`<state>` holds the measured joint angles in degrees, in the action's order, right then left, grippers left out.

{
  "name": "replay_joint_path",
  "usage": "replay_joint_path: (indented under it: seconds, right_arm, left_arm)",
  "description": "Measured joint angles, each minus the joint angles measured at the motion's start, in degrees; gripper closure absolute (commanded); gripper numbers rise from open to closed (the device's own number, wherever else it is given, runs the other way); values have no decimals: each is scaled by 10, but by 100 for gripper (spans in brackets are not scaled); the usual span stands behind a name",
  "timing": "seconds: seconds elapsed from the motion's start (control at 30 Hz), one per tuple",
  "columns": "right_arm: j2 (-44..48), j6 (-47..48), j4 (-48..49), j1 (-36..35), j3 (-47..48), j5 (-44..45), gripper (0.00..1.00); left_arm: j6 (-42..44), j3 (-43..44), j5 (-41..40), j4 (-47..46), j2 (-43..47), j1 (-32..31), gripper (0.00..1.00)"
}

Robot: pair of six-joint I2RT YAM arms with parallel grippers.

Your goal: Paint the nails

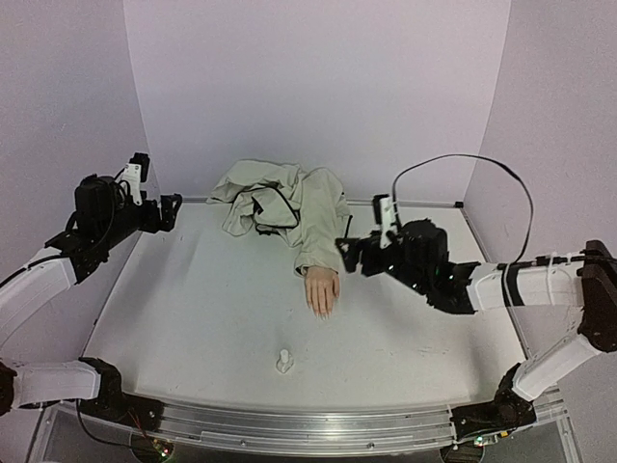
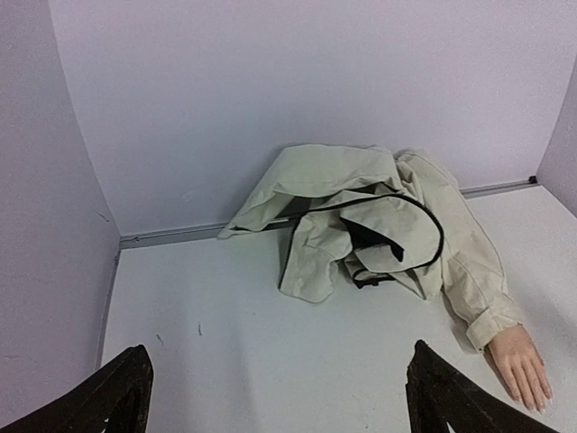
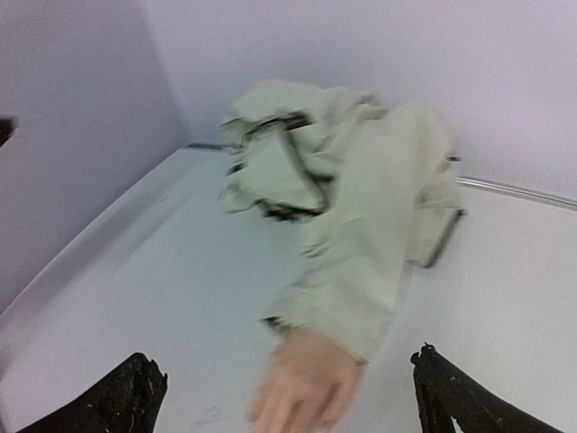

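A pale pinkish mannequin hand (image 1: 322, 289) lies palm down mid-table, fingers toward the near edge, coming out of a beige sleeve (image 1: 318, 241). Its nails (image 1: 321, 312) are too small to make out. The hand also shows in the left wrist view (image 2: 525, 361) and, blurred, in the right wrist view (image 3: 311, 383). My right gripper (image 1: 345, 253) is open and empty, just right of the sleeve cuff. My left gripper (image 1: 172, 210) is open and empty at the far left, well away from the hand.
A crumpled beige coat (image 1: 275, 198) lies against the back wall. A small white bottle (image 1: 284, 362) stands near the front edge. Lilac walls close the table on three sides. A black cable loops above the right arm (image 1: 501, 183).
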<state>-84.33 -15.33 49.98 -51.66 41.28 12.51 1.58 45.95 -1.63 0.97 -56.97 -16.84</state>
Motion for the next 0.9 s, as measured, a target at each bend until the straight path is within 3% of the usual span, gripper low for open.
replay_joint_path:
  seconds: [0.17, 0.33, 0.5, 0.9]
  right_arm:
    - [42, -12, -87, 221, 0, -5, 2]
    - [73, 13, -166, 365, 3, -3, 2]
    - [124, 58, -207, 406, 1, 22, 2]
    - [278, 88, -200, 408, -41, -8, 2]
  left_arm:
    - [-2, 0, 0, 0, 4, 62, 0]
    - [4, 0, 0, 0, 14, 100, 1]
    - [11, 0, 4, -1, 19, 125, 1]
    - [12, -9, 32, -17, 20, 143, 1]
